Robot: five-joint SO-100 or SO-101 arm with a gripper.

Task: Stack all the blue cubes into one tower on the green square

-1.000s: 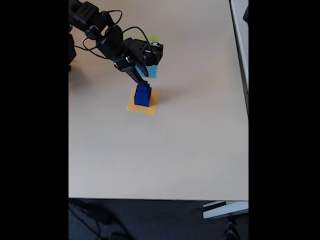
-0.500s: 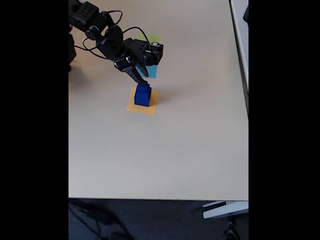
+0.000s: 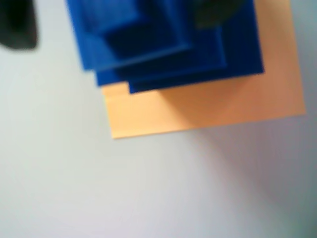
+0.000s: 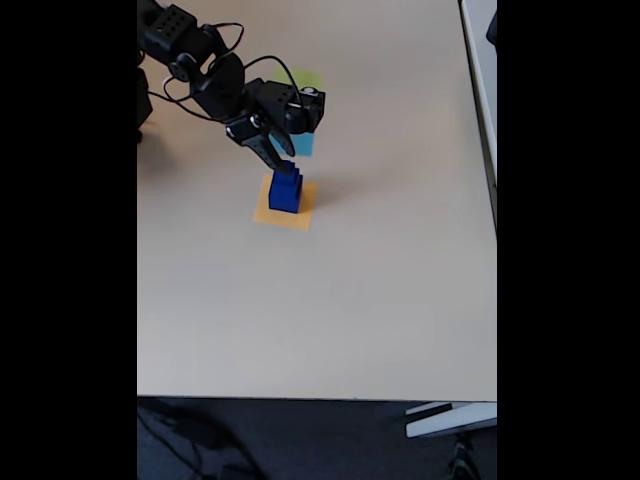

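Four blue cubes (image 4: 285,190) stand stacked as a tower, largest at the bottom, on the orange square (image 4: 285,207), not on the green square (image 4: 309,76), which peeks out behind the arm at the back. In the wrist view the stepped blue tower (image 3: 163,44) is seen from above on the orange square (image 3: 208,109). My gripper (image 4: 281,157) hovers just above and slightly left of the tower top. Its dark fingers (image 3: 17,27) sit partly apart at the top of the wrist view, clear of the cubes, so it is partly open.
A light-blue square (image 4: 304,145) lies between the green and orange ones, partly under the gripper. The arm's base (image 4: 165,30) is at the back left. The beige table (image 4: 350,300) ends at a front edge; a white object (image 4: 450,418) sticks out below it.
The gripper has barely moved. The cubes have not moved.
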